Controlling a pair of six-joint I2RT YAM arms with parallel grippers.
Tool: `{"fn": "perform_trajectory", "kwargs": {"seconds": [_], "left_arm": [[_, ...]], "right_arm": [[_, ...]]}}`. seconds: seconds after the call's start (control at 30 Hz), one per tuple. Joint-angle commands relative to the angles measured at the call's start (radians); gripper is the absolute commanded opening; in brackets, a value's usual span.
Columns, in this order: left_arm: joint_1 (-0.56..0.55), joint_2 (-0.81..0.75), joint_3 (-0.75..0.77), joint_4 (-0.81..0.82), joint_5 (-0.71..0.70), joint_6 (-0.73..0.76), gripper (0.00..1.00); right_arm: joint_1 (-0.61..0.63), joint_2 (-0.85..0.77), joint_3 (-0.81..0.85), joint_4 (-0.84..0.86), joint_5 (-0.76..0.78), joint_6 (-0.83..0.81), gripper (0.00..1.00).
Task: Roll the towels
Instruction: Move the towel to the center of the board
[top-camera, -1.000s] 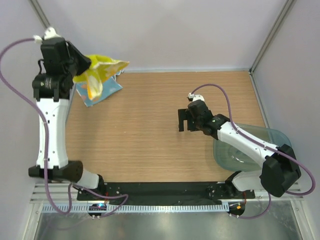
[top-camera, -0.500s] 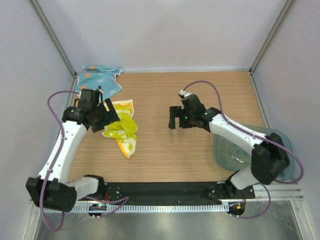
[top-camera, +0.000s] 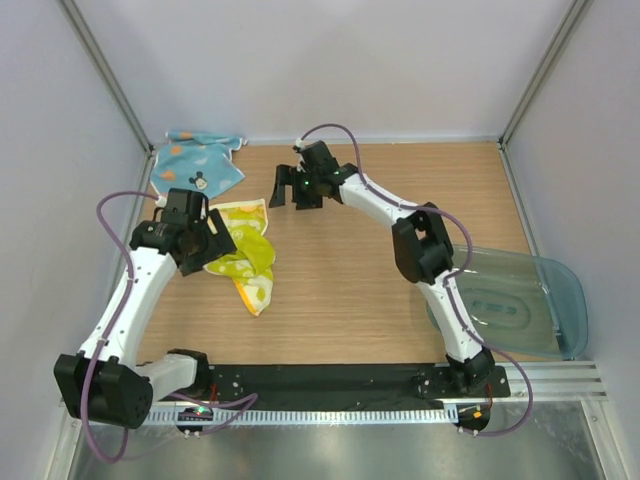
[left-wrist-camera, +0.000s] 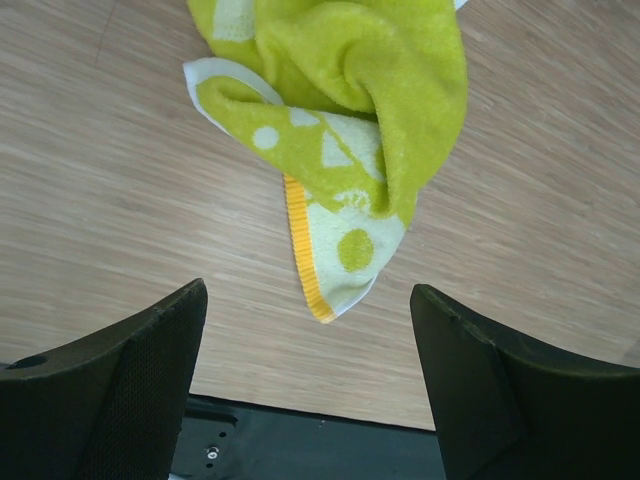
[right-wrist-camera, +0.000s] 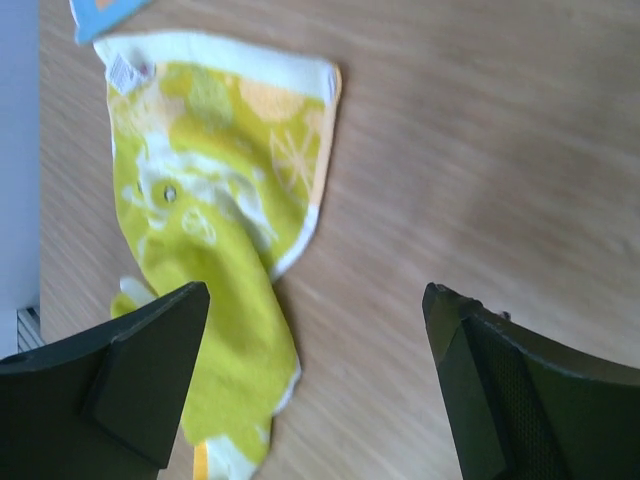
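The yellow towel lay crumpled on the table, left of its middle. It was fairly flat at its far end and bunched into folds toward the near end, where a narrow tail with an orange hem pointed at the arm bases. The light blue towel lay in the far left corner by the back wall, its near edge just beside the yellow one; whether the two touched I could not tell. The left arm reached in from the left, and the left jaws hung over the yellow towel's left edge. In the left wrist view both fingers stood wide apart with nothing between them, the towel lying loose on the wood beyond. The right arm stretched across to the far middle of the table, the right jaws over bare wood just right of the yellow towel's far corner, likewise spread wide and holding nothing. The clear bluish tub sat at the table's right edge, well apart from both towels
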Motion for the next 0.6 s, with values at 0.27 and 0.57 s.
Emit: {"fn": "perform_trajectory", "kwargs": {"seconds": [0.27, 0.57], "left_arm": [[0.000, -0.008, -0.029, 0.019, -0.081, 0.037, 0.81], [-0.001, -0.057, -0.074, 0.017, -0.089, 0.062, 0.81]], "right_arm": [[0.065, 0.323, 0.417, -0.054, 0.030, 0.137, 0.87], [0.128, 0.394, 0.405, 0.026, 0.032, 0.223, 0.63]]}}
